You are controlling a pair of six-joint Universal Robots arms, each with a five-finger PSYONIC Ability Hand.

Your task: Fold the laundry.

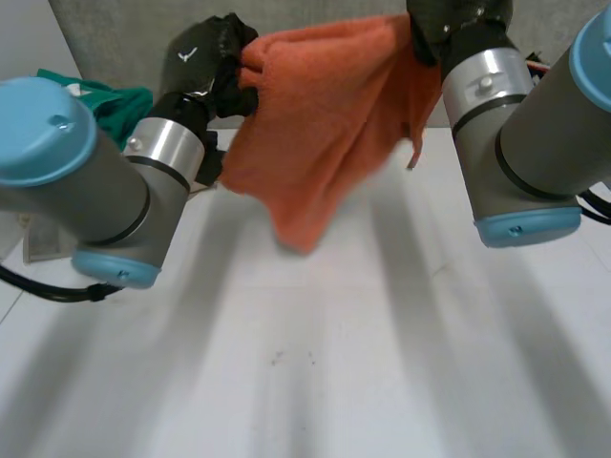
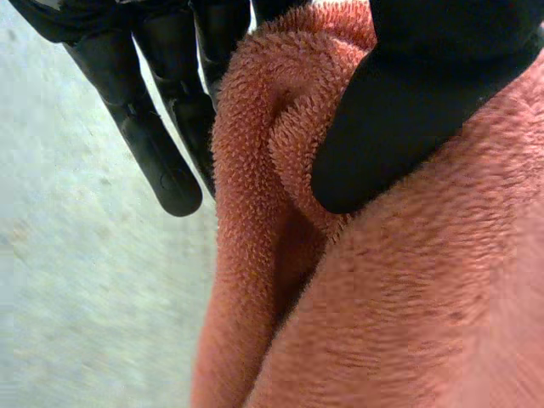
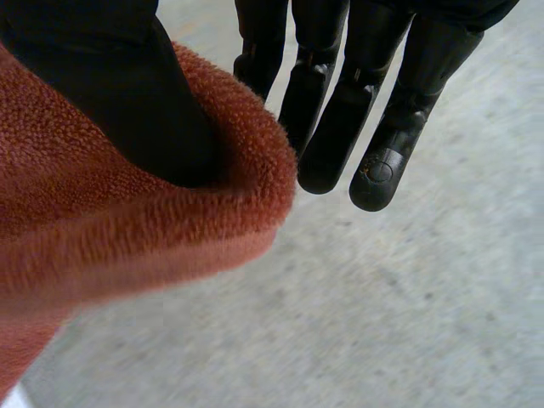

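So the orange towel (image 1: 325,124) is up in the air in the top middle of the head view, strung between both hands and hanging clear of the white table (image 1: 315,382). The left hand (image 1: 215,57) has one top corner at the upper left. The right hand (image 1: 449,24) has the other end at the top right edge.

It's thick fuzzy terry, so I'd call it soft, floppy and light. It sags into deep folds and the low point droops toward the middle of the frame. It's grippy rather than slippery, and nothing about it is fragile. The top corners look like the right place to hold it, since a grab in the middle would just bunch it up.

The wrist views give what the head view can't, which is the actual grip:
- **Left wrist view:** the thumb (image 2: 408,127) clamps a rolled-up wad of towel against the fingers (image 2: 157,153), which are fairly straight.
- **Right wrist view:** the towel edge wraps over the thumb (image 3: 119,102) and gets pinched against the straight fingers (image 3: 340,127) beside it.

The head view adds the overall drape, plus a green cloth (image 1: 110,100) waiting at the far left.
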